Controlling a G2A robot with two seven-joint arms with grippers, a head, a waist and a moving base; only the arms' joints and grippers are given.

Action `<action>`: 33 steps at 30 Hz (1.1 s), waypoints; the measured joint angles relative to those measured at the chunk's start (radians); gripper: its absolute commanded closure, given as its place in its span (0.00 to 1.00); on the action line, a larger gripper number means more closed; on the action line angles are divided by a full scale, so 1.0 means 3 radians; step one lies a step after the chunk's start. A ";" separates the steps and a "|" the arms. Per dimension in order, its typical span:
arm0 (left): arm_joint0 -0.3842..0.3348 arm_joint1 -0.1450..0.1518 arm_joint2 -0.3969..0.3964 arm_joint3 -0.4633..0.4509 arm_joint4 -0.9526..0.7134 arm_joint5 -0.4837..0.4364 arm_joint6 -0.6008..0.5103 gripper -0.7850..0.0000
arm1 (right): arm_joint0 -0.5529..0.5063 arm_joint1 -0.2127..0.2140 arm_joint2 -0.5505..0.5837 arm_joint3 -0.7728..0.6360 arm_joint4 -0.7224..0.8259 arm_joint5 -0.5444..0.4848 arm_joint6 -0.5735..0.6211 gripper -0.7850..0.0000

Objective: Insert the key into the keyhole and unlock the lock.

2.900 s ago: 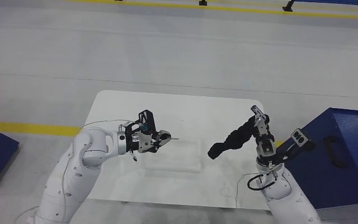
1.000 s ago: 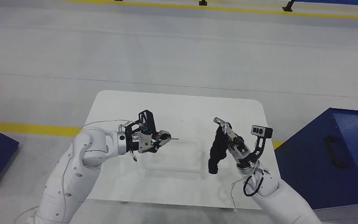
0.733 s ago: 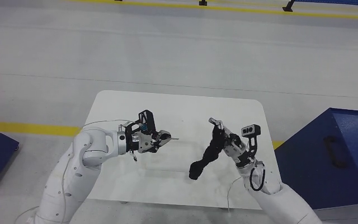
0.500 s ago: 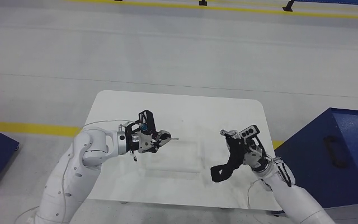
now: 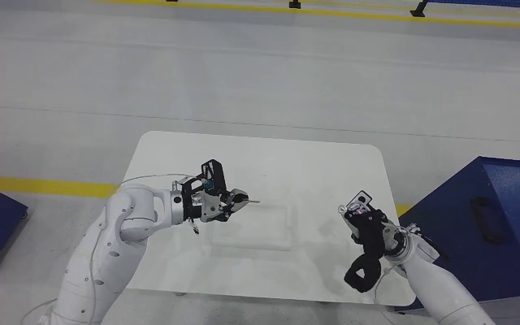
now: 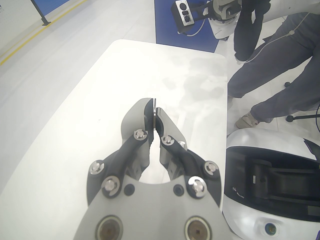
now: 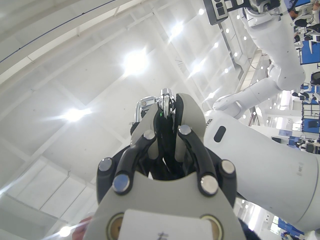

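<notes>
My left gripper (image 5: 240,199) hovers over the left half of the white table (image 5: 244,154), shut on a thin metal key (image 5: 251,201) whose blade points toward the table's middle. The left wrist view has the key (image 6: 154,105) pinched edge-on between that gripper's (image 6: 155,112) fingertips. Above the table's front right corner, my right gripper (image 5: 356,211) is shut on the lock (image 5: 358,275), whose long black flexible body hangs below it. In the right wrist view this gripper (image 7: 167,106) points up at the ceiling, with the lock's chrome head (image 7: 165,98) showing above its tips.
A faint clear rectangular tray (image 5: 262,225) lies mid-table, between the two grippers. A blue cabinet (image 5: 479,219) stands just right of the table. The far half of the tabletop is bare.
My right arm has swung the lock from above the table's right side, in toward the middle, then down to the front right corner. The left arm and key have stayed put.
</notes>
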 measured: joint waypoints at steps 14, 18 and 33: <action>0.0108 0.0035 -0.0037 -0.0364 0.0367 0.0010 0.0116 1.00 | -0.0116 -0.0029 0.0037 -0.0023 -0.0609 -0.0585 -0.0335 1.00; 0.0145 0.0055 -0.0005 -0.0687 0.0576 -0.0001 0.0270 1.00 | -0.0143 -0.0060 0.0014 -0.0066 -0.0713 -0.0648 -0.0309 1.00; 0.0126 0.0070 0.0032 -0.0952 0.0923 0.0092 0.0215 1.00 | -0.0173 -0.0081 0.0006 -0.0113 -0.0740 -0.0675 -0.0347 1.00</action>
